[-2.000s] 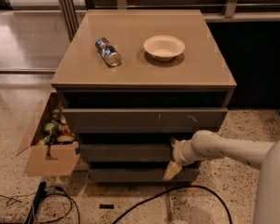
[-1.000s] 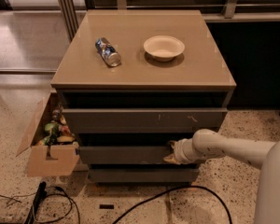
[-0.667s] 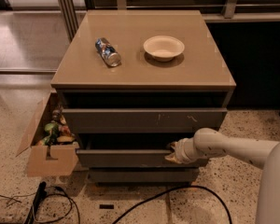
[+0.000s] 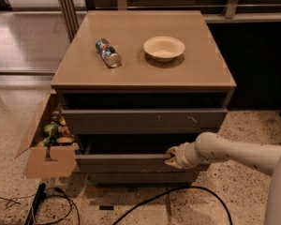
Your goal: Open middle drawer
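Note:
The middle drawer is a plain grey-brown front, second of three in the cabinet, and it stands pulled out a little past the scratched top drawer front, with a dark gap above it. My gripper is at the end of the white arm coming in from the right and sits at the top edge of the middle drawer's front, right of centre, touching it. The lowest drawer front sits further back beneath it.
A lying can and a white bowl rest on the cabinet top. An open cardboard box of items stands against the cabinet's left side. Black cables run across the speckled floor in front.
My gripper stayed at the middle drawer's top edge, and the middle drawer has slid outward toward the camera.

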Motion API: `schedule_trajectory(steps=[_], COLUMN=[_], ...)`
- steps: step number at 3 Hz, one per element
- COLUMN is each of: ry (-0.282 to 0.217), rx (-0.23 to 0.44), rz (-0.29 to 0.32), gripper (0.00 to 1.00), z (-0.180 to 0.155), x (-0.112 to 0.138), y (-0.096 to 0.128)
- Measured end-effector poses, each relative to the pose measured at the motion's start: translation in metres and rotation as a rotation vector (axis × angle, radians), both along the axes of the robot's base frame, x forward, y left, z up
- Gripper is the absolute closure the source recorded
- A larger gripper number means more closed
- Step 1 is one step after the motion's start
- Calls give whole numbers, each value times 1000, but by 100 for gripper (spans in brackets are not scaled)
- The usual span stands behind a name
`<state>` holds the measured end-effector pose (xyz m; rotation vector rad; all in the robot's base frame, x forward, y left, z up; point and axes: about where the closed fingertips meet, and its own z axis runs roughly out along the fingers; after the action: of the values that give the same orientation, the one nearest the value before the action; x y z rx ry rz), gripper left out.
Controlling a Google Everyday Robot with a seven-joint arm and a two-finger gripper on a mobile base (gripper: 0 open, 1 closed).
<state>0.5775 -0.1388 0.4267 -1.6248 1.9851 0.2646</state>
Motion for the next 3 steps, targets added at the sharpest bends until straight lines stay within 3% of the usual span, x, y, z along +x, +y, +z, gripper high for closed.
schedule_trajectory(steps=[1,3], ry=[0,0], rx=[0,0], rz=[0,0], gripper=[82,35], z=[5,5], x=[0,0], y=[0,0])
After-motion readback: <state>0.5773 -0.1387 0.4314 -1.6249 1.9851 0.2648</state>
